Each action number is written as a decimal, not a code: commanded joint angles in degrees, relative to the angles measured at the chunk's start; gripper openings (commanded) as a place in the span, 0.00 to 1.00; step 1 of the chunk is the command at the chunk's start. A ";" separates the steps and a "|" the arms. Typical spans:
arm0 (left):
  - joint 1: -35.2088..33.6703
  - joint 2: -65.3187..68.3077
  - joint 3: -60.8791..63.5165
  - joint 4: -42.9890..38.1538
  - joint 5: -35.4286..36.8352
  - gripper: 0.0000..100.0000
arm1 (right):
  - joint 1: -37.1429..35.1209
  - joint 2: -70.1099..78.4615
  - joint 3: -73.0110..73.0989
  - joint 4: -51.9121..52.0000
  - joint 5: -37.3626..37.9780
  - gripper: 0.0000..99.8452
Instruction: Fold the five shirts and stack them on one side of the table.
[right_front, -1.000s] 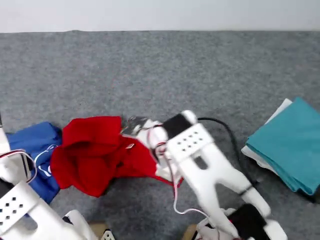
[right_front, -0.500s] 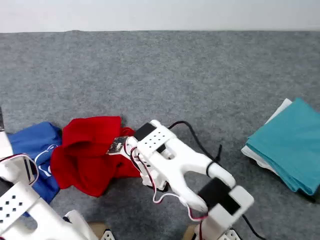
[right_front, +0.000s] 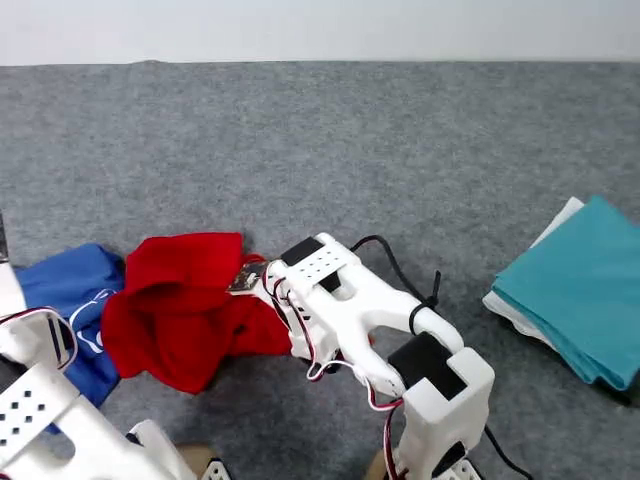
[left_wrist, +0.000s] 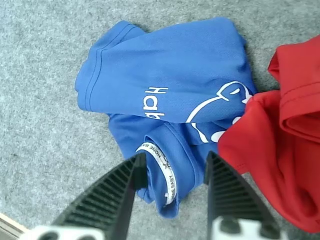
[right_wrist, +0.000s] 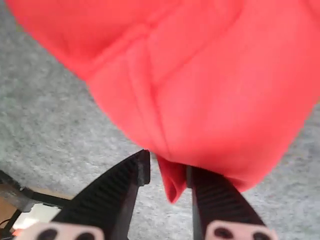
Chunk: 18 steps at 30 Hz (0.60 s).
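At the lower left of the high view, a crumpled blue fabric shirt with white print (right_front: 68, 290) is seen lying unfolded on the grey carpet-like table surface (right_front: 350, 130). In the left wrist view the left gripper (left_wrist: 175, 157) is held above this blue shirt (left_wrist: 165, 90), its jaws spread wide apart and nothing gripped between them.

Just right of it, and overlapping its edge, a crumpled red fabric shirt (right_front: 185, 305) is bunched in a loose heap. In the right wrist view the right gripper (right_wrist: 167, 167) is seen part open and closing on a hanging fold of the red shirt (right_wrist: 200, 75), with the cloth not yet pinched between the jaws.

At the right edge of the high view, well apart from the heap, a neatly folded teal shirt (right_front: 580, 290) is stacked on a folded white shirt (right_front: 562, 222).

The task is judged to be partly done: two shirts are folded and stacked at the right side, while the red and blue shirts are yet to be flattened, folded and carried over. Whether more lies within the stack cannot be told.
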 joint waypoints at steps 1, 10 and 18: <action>-0.26 -0.88 -0.13 -1.05 -0.44 0.20 | 2.59 0.92 -1.14 -4.35 0.97 0.07; -0.26 -0.88 -0.22 -0.97 -0.44 0.20 | 3.65 -1.98 -7.91 3.65 1.05 0.01; 1.58 -0.88 -1.19 1.41 -0.44 0.20 | 15.43 -12.70 -32.35 13.05 2.99 0.01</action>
